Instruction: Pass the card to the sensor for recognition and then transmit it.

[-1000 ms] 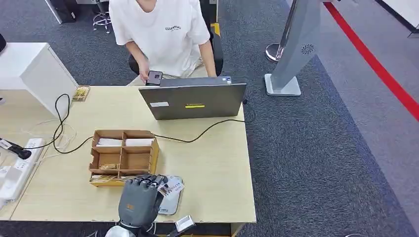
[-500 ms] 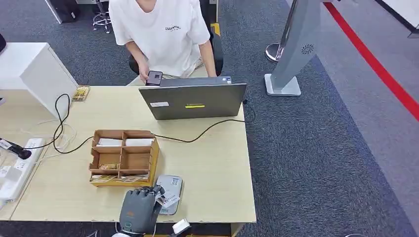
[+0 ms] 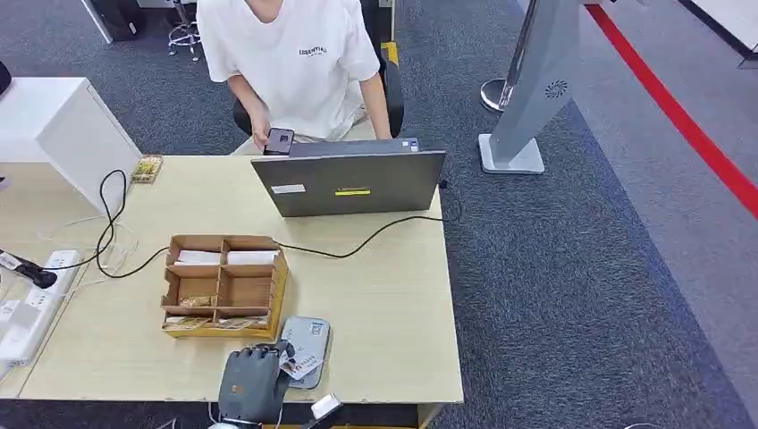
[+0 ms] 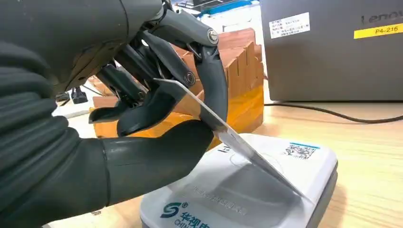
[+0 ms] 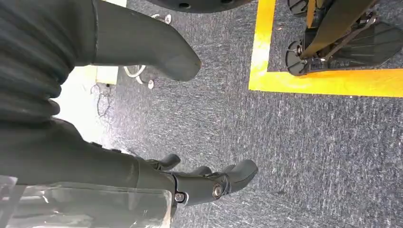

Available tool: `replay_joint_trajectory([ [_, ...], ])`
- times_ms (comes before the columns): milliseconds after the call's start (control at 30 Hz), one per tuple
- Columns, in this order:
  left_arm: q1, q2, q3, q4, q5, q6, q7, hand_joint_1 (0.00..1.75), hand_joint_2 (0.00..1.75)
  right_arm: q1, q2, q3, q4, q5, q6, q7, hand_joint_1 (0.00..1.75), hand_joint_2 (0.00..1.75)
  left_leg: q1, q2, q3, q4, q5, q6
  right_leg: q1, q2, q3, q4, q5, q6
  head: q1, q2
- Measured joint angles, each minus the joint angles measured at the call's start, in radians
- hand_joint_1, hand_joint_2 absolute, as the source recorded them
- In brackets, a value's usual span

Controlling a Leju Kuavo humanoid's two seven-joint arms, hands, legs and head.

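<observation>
Left hand (image 3: pixel 253 386): dark grey shell, black fingers.
Card (image 4: pixel 228 137): pale, grey-edged, fine print on its face.
Sensor (image 4: pixel 266 190): white top, teal logo and lettering, blue-banded black QR code.
Box (image 3: pixel 223 284): brown cardboard, yellow base.
Laptop (image 3: pixel 350 181): grey lid, yellow and white stickers.
Table (image 3: pixel 393 304): light wood grain.
Carpet (image 3: pixel 572 286): speckled blue-grey, red stripe.
Person's shirt (image 3: pixel 286 63): white, dark lettering.
</observation>
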Motion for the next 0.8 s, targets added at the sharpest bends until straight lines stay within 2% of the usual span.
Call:
replay_joint_trajectory([
  [800, -0.002, -0.004, 0.017, 0.009, -0.032, 0.043, -0.008, 1.75, 1.75, 0.0, 0.0, 0.0, 0.0, 0.019, 0.005, -0.004, 0.0, 1.75, 0.0, 0.0, 0.0, 0.0, 0.0, 0.0, 0.0, 0.0, 0.0, 0.0, 0.0, 0.0, 0.0, 0.0],
])
